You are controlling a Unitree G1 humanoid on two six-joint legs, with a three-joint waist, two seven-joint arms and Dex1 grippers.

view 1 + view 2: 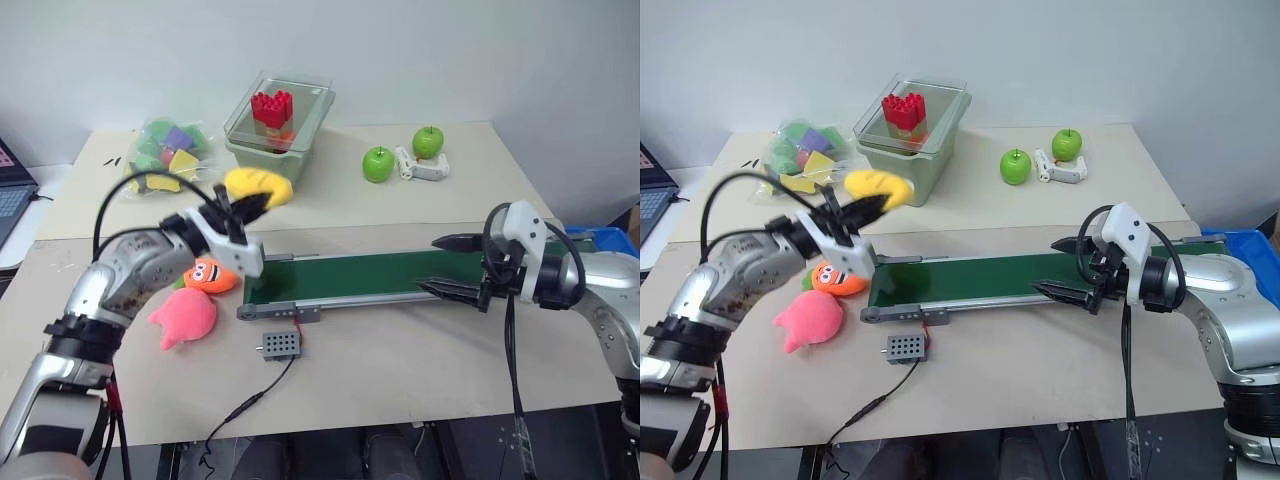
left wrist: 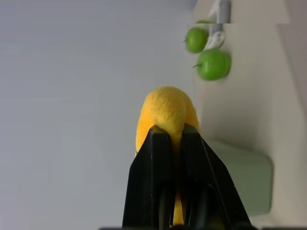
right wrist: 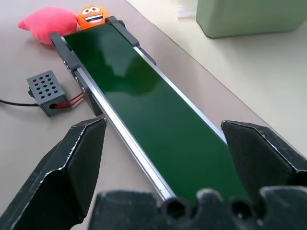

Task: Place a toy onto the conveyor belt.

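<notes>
with the left gripper [image 1: 243, 207] clamped shut on the yellow plush toy [image 1: 259, 186], held aloft just behind the conveyor belt [image 1: 345, 273]'s left end, it should be lowered over the green belt before release, clear of the wide-open right gripper [image 1: 452, 266].

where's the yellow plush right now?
Head views: the yellow plush toy is clamped in the left gripper, held in the air on the robot's left, above the conveyor belt's left end, in front of the clear bin.
</notes>
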